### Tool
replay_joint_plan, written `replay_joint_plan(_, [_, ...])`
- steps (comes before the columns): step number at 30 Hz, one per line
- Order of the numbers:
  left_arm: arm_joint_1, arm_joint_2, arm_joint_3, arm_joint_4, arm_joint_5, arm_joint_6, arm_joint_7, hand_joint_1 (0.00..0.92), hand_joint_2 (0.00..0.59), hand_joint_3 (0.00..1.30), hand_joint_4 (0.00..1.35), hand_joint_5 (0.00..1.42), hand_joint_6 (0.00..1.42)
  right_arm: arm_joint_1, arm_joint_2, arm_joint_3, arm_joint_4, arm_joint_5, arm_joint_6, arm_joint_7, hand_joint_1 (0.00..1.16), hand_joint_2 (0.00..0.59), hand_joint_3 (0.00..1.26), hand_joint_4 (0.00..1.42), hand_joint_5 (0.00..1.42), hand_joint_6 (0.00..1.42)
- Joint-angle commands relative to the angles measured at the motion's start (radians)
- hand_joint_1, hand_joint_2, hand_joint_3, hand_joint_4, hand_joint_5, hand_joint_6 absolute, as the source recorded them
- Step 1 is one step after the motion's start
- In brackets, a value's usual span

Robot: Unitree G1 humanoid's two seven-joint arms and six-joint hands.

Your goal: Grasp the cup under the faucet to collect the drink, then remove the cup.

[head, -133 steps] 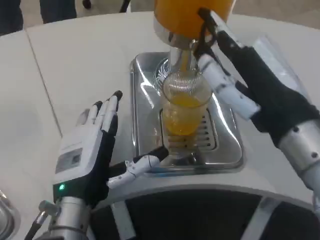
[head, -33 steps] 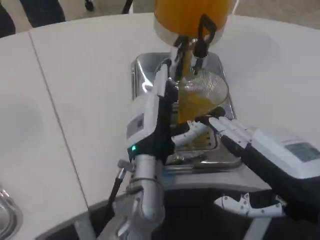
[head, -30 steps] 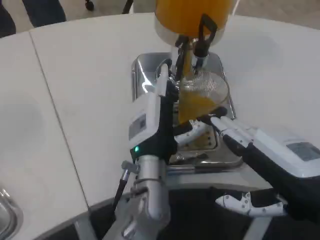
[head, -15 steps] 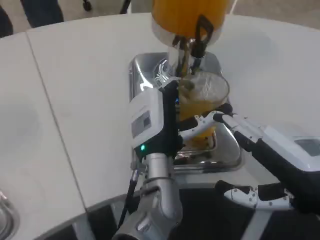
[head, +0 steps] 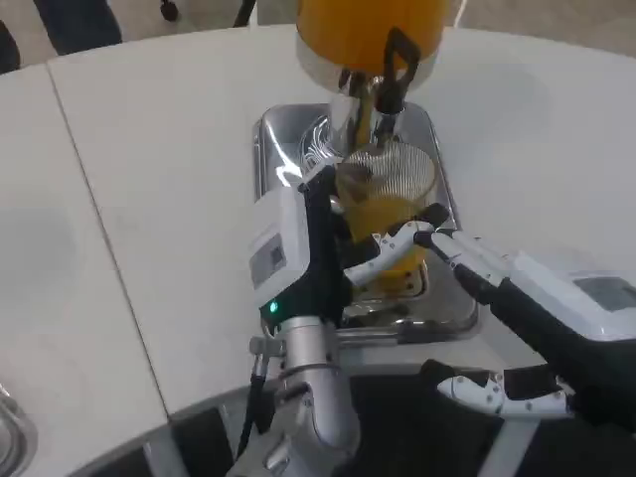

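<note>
Two hands sit low in your view, on either side of the cup. Nearest you, your right hand [head: 556,318] comes in from the lower right corner, white back up, fingers held out straight and apart toward the cup; its thumb juts out separately down by the table's near edge. Its fingertips [head: 437,238] end right at the cup's right side, but you cannot tell whether they touch it, and they close on nothing.

Your left hand [head: 303,248] stands edge-up just left of centre, with a green light showing near its wrist. It is wrapped round the cup [head: 388,204]: the palm is against the cup's left side and a white finger [head: 383,248] curls across the front, so this hand has hold of it.

That clear ribbed plastic cup is partly full of orange drink and stands upright over the slotted grille of the steel drip tray [head: 278,139], which rests on the white table [head: 149,179]. Directly above the cup's rim hangs the faucet [head: 363,99] with its black lever, and behind that the orange drink dispenser [head: 368,30] rises out of the top edge.
</note>
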Motion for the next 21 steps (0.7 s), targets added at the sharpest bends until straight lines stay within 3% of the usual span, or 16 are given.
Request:
replay_joint_plan(1, [0.031,-0.016,0.0,-0.019,-0.003,-0.033,0.011,0.665,0.065,1.06,1.25,1.39,1.42,-0.016,0.007,0.014,0.0,0.003,0.003,0.0,0.55,0.379,0.03,0.0,0.03,0.11])
replay_joint_plan(8, [0.05,0.024,0.013,-0.072,0.002,-0.038,0.004,0.671,0.066,1.07,1.25,1.39,1.42,-0.036,0.016,0.026,0.02,0.009,-0.001,-0.009,0.55,0.38,0.03,0.0,0.03,0.12])
replay_joint_plan(12, [0.06,0.044,0.018,-0.07,-0.008,-0.092,-0.013,0.676,0.067,1.08,1.25,1.39,1.42,-0.052,0.028,0.04,0.03,0.003,-0.003,-0.016,0.55,0.38,0.03,0.0,0.03,0.12])
replay_joint_plan(21, [0.072,0.108,0.027,-0.088,0.002,-0.136,-0.02,0.684,0.069,1.08,1.23,1.39,1.42,-0.023,0.024,0.033,0.014,0.006,-0.02,-0.027,0.55,0.38,0.03,0.0,0.03,0.14])
